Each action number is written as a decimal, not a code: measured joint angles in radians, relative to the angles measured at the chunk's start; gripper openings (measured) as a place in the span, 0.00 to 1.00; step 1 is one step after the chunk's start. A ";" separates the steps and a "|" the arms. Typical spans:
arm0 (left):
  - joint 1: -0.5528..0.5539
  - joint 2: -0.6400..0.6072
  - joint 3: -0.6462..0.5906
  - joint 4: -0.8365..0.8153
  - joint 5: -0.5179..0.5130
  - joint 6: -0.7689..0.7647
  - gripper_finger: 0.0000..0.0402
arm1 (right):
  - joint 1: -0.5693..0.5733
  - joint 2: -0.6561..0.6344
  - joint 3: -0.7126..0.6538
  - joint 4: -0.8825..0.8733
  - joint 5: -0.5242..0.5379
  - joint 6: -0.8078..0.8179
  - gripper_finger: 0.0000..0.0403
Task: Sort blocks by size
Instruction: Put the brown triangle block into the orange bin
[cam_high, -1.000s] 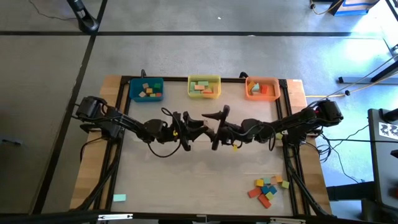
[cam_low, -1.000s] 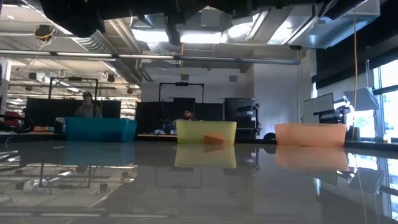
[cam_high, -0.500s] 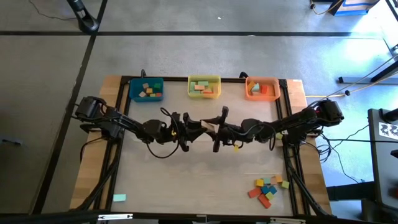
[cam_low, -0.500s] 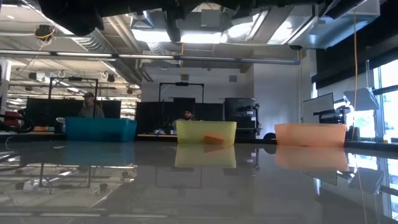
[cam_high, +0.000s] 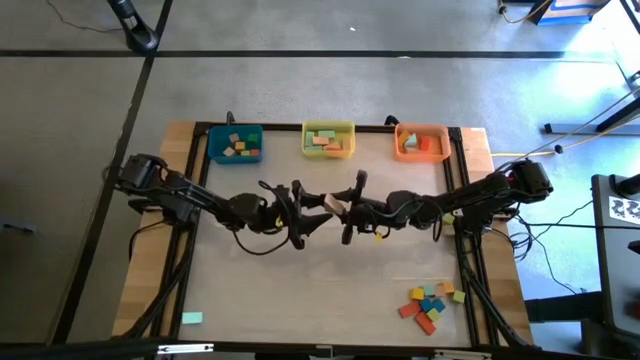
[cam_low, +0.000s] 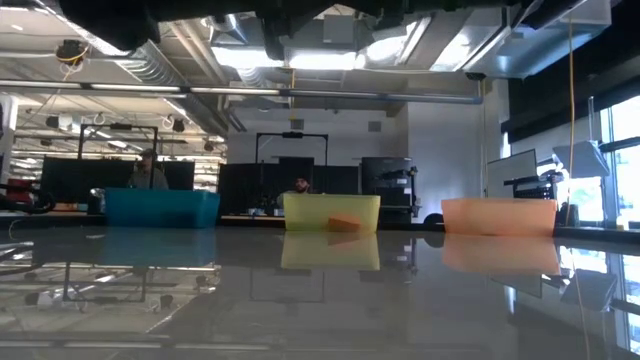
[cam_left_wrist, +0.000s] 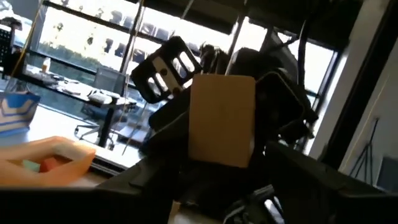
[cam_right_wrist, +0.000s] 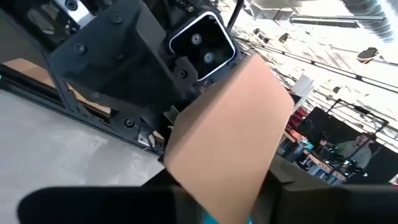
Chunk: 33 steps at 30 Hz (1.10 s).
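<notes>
I have both arms meeting mid-desk, above the surface. My left gripper (cam_high: 318, 213) has its jaws released beside the tan block (cam_high: 332, 207). My right gripper (cam_high: 345, 212) is clenched on that tan block, holding it between the two arms. Behind stand the blue bin (cam_high: 236, 144), yellow bin (cam_high: 328, 139) and orange bin (cam_high: 421, 142). Loose blocks (cam_high: 431, 302) cluster near the desk's front right corner.

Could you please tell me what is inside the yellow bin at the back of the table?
The yellow bin holds several small blocks in orange, green and tan. Any blocks lying beneath these, or against its walls, cannot be seen.
</notes>
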 joint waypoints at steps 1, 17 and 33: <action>0.000 -0.012 0.000 -0.033 0.003 0.015 0.55 | 0.005 -0.003 0.000 -0.009 0.005 0.000 0.20; 0.005 -0.054 0.001 -0.131 -0.008 -0.024 0.56 | 0.009 -0.009 -0.003 -0.024 0.027 -0.009 0.19; 0.019 -0.172 0.004 -0.199 -0.022 0.014 0.56 | 0.011 -0.072 -0.009 -0.040 0.204 -0.094 0.19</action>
